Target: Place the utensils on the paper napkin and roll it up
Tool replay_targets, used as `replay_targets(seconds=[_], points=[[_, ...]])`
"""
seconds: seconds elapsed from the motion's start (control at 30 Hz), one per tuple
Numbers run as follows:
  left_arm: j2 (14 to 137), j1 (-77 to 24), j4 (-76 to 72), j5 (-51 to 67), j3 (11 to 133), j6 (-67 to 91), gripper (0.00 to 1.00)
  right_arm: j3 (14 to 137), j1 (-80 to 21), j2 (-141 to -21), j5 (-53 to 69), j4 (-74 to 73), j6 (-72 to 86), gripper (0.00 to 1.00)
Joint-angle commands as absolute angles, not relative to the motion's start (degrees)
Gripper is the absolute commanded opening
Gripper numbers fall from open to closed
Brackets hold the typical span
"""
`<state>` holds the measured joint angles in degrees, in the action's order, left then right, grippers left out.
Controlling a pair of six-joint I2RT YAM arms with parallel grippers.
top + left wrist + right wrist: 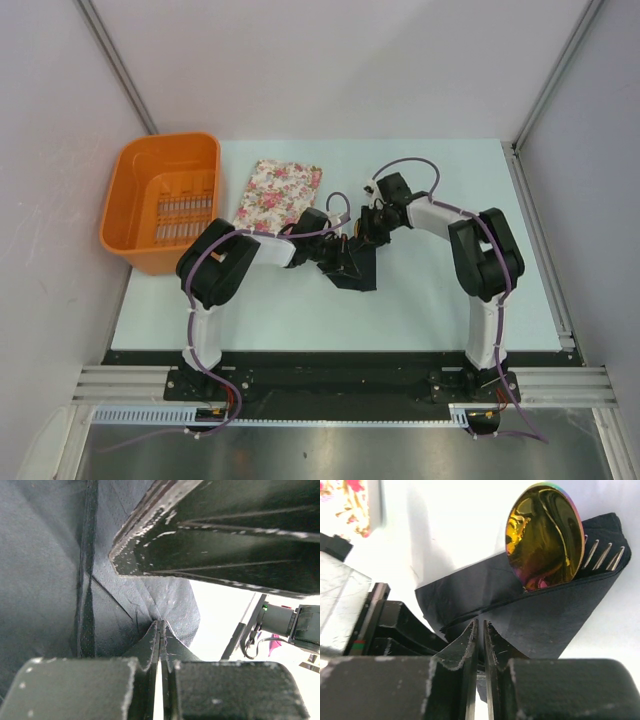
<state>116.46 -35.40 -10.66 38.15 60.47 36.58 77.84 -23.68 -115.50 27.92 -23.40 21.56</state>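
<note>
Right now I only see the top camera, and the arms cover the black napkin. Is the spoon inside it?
Observer: Yes. The right wrist camera shows the gold spoon sticking out of the folded paper napkin.
Operator: Is anything else in there?
Observer: Silver fork tines peek out beside the spoon.
Operator: Are the grippers holding the napkin?
Observer: The wrist cameras show the right gripper shut just above it and only the left gripper pinched shut on a fold of it.
</note>
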Motion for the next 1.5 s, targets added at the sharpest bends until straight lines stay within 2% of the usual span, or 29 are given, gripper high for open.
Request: replay_targets(seconds=[0.0,0.2,0.33,0.47,0.57,0.63,0.67,0.83,1.13,1.47], points=[[115.84,-34.72,-7.03,33.75,59.15,34.45,0.00,77.87,-24.78,-116.45,24.18,-23.99,19.34,0.12],[114.88,-34.45,-7.12,33.31,59.15,34.10,0.01,78.75,-25.05,-121.20,21.27,-26.72,18.28,0.09],[111.72,-34.10,-9.22,34.97,59.06,33.66,0.10,78.05,-25.14,-122.08,21.62,-27.16,17.84,0.08],[103.56,-33.31,-9.58,34.64,56.35,31.91,0.34,76.99,-25.05,-122.34,22.50,-26.63,17.67,0.07],[98.45,-30.94,-4.67,31.65,53.44,29.98,0.47,76.55,-25.05,-122.61,22.85,-26.46,18.02,0.07],[97.03,-28.57,-2.03,30.59,51.51,29.36,0.51,76.47,-25.14,-122.78,23.20,-26.10,18.28,0.07],[96.94,-27.87,-1.24,29.11,51.07,29.09,0.59,76.55,-25.14,-122.87,23.20,-26.02,18.37,0.06],[99.83,-24.17,1.30,28.83,51.50,27.34,0.68,76.46,-25.05,-122.61,23.29,-25.93,18.72,0.06],[107.57,-25.40,0.26,32.95,55.11,29.18,0.67,76.82,-25.05,-123.40,23.47,-25.93,19.42,0.06],[112.68,-29.00,-14.48,41.57,55.11,36.91,0.63,76.73,-24.70,-124.19,23.73,-25.66,19.95,0.05]])
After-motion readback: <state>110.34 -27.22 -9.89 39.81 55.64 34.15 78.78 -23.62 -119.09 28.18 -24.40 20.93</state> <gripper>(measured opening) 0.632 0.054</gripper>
